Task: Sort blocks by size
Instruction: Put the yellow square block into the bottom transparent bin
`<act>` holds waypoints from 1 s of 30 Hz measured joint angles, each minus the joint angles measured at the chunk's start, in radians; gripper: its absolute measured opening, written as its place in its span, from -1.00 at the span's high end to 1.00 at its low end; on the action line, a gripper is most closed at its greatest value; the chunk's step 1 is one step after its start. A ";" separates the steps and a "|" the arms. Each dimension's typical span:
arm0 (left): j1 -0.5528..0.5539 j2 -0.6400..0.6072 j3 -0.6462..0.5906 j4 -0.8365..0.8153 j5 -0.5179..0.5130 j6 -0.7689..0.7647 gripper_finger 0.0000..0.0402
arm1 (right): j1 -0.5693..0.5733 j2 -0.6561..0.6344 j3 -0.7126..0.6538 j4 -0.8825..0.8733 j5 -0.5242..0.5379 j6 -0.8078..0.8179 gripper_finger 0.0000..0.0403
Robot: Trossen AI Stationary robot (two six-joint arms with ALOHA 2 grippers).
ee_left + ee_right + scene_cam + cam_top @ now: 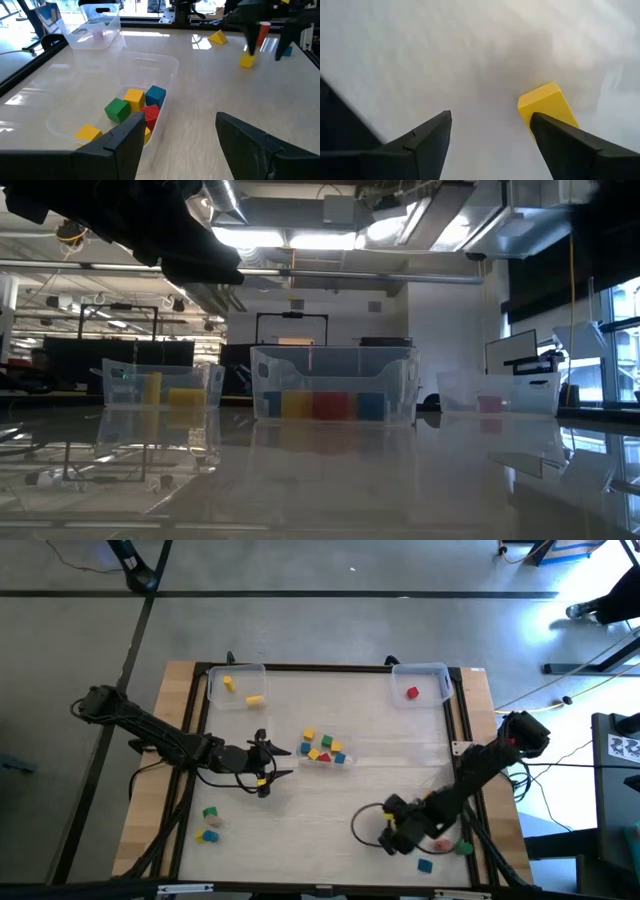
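Observation:
Several small blocks (323, 748) lie in the clear middle bin (167, 65); green, yellow, blue and red ones show in the left wrist view. My left gripper (266, 764) hangs open just left of that bin, its fingers empty. My right gripper (392, 832) is open near the table's near right, pointing steeply down. A yellow block (546, 102) sits on the table close beside one of its fingers (560, 137), not between the two. Loose blocks lie near it: blue (425, 865), green (465, 849) and red (440, 843). A green block (210, 812) and a yellow one (207, 835) lie at the near left.
A clear bin (236, 686) at the far left holds yellow blocks; another (422, 681) at the far right holds a red block. A yellow wedge (216, 37) lies on the table beyond the right gripper. A dark rail (330, 667) frames the table. A cable loops beside the right arm (360, 825).

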 joint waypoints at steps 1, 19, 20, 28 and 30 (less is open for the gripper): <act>0.000 0.000 0.000 0.000 0.000 0.000 -0.14 | -0.019 0.000 0.000 0.001 0.015 -0.051 -0.40; 0.000 0.000 0.000 -0.005 0.000 -0.008 -0.14 | 0.007 -0.056 0.032 -0.138 0.297 -0.533 -0.40; 0.000 0.000 0.000 -0.005 0.000 -0.009 -0.14 | 0.007 -0.056 0.021 -0.132 0.290 -0.535 -0.40; 0.000 0.000 0.000 -0.003 0.000 -0.008 -0.14 | -0.026 -0.057 -0.065 -0.055 0.282 -0.572 -0.40; 0.000 0.000 0.000 -0.004 0.000 -0.008 -0.14 | -0.028 -0.057 -0.086 -0.004 0.282 -0.595 -0.40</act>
